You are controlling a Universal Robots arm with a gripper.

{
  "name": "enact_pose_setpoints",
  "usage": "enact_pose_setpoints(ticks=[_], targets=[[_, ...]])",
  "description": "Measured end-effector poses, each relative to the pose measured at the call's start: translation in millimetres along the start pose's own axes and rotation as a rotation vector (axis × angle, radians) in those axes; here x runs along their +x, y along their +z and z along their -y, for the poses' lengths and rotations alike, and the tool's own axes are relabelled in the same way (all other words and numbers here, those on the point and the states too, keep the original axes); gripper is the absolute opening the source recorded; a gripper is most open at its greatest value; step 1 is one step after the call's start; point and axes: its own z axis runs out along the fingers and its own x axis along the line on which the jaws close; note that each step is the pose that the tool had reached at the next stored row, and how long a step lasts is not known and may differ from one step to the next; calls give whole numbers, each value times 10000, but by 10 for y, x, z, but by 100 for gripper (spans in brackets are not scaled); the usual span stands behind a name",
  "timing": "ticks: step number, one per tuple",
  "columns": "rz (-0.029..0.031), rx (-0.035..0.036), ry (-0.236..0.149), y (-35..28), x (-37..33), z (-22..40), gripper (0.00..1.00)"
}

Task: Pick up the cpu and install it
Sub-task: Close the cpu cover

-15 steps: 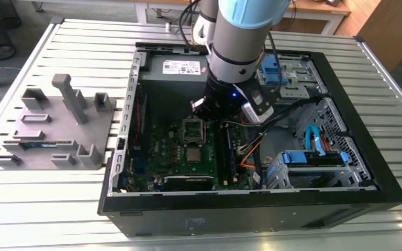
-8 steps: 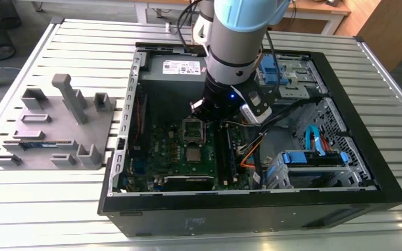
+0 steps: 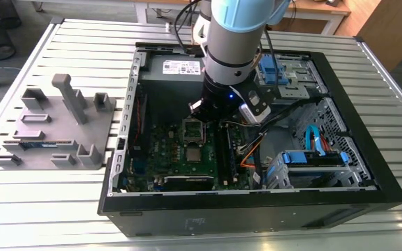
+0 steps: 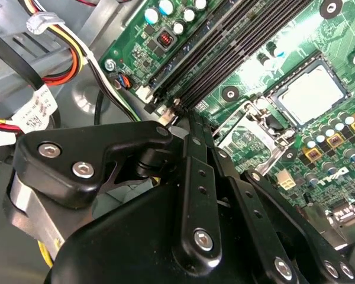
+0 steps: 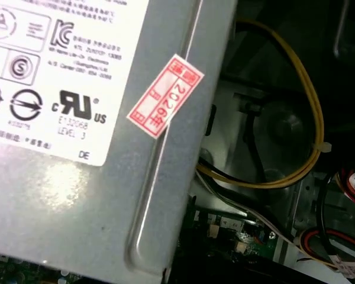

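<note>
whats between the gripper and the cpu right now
In the second wrist view, a silver metal socket frame lies on the stretch between the gripper and the cpu.

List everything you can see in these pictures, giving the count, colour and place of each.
computer case: one, black, open, on the table
table: one, silver, slatted, under everything
motherboard: one, green, inside the case
cpu: one, silver-grey, lying on the motherboard
power supply: one, grey with a white label, inside the case
fixture tray: one, grey, on the table at the exterior view's left
drive brackets: two, blue, inside the case
arm: one, grey and light blue, over the case
gripper: one, black, above the motherboard
</note>
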Motion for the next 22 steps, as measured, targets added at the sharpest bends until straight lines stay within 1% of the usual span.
enact_pose_setpoints(ticks=[6,8,10,14,22], targets=[[5,1,-29,0,3,-1,11],[-7,-3,-195,0,4,0,11],[-23,-11,-459,3,3,-1,11],[-37,-18,-682,12,-6,-38,11],[-39,-29,-745,26,-14,-70,11]])
